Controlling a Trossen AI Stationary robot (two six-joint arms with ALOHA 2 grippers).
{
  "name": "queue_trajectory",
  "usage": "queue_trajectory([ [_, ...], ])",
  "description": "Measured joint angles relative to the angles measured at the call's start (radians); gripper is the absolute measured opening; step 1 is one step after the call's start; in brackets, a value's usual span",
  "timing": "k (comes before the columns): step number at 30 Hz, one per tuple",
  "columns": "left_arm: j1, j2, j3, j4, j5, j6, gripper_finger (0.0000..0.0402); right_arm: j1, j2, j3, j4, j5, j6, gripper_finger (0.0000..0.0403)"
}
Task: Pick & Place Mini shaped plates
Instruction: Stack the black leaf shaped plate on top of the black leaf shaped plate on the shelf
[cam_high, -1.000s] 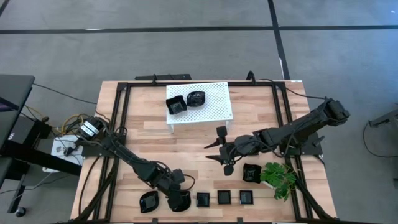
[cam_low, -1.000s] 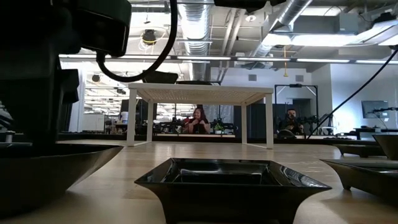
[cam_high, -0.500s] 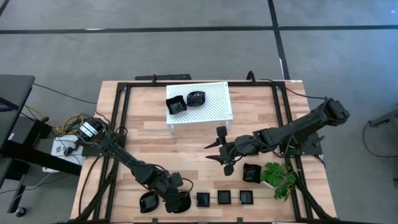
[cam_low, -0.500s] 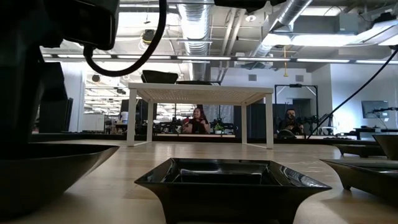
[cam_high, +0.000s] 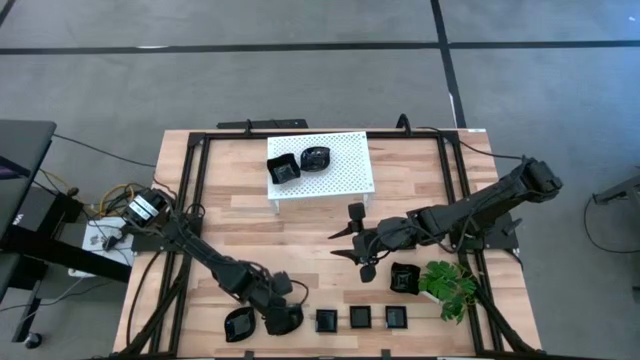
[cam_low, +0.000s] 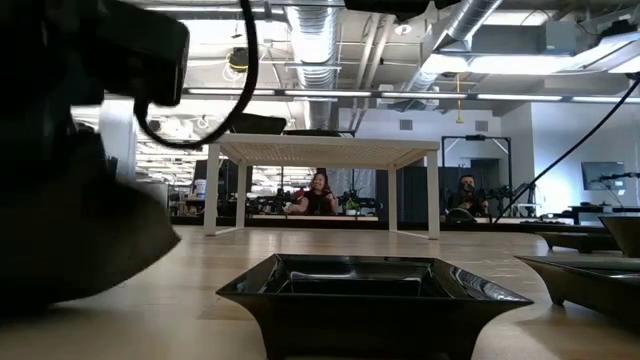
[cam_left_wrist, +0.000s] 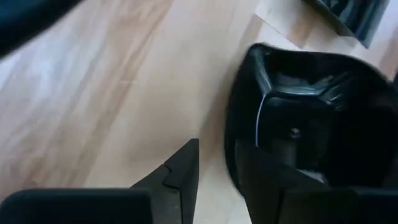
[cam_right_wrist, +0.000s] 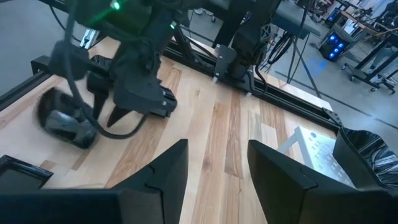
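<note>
End effector of the left arm (cam_high: 283, 318) is seen part open astride the rim of a small black dish (cam_left_wrist: 311, 118) at the table's (cam_high: 300, 235) front edge; glossy, rigid and probably slippery and chippable, it is best pinched by its raised rim. Further right, the right end effector (cam_high: 352, 240) hangs open mid-table.

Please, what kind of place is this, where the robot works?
Probably a robotics lab or workshop in a large industrial hall. The low view shows bare ceiling ducts and people sitting at benches behind the table, and the right wrist view shows more equipment stands on the grey floor.
</note>
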Motion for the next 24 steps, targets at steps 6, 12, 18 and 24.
queue_trajectory([
  [6,-0.009,0.0,-0.018,0.068,0.02,-0.004,0.0105,0.0,0.0,0.0,0.0,0.0,0.0,0.0161],
  [12,-0.009,0.0,-0.018,0.089,0.019,0.002,0.0105,-0.002,0.0,0.0,0.0,0.0,0.0,0.0161],
  [18,-0.01,0.0,-0.018,0.088,0.022,0.029,0.0072,-0.002,0.0,0.0,-0.011,0.0,0.0,0.0161],
  [24,-0.003,0.0,-0.018,0.095,-0.062,0.109,0.0008,-0.002,0.0,0.0,-0.02,0.0,0.0,0.0161],
])
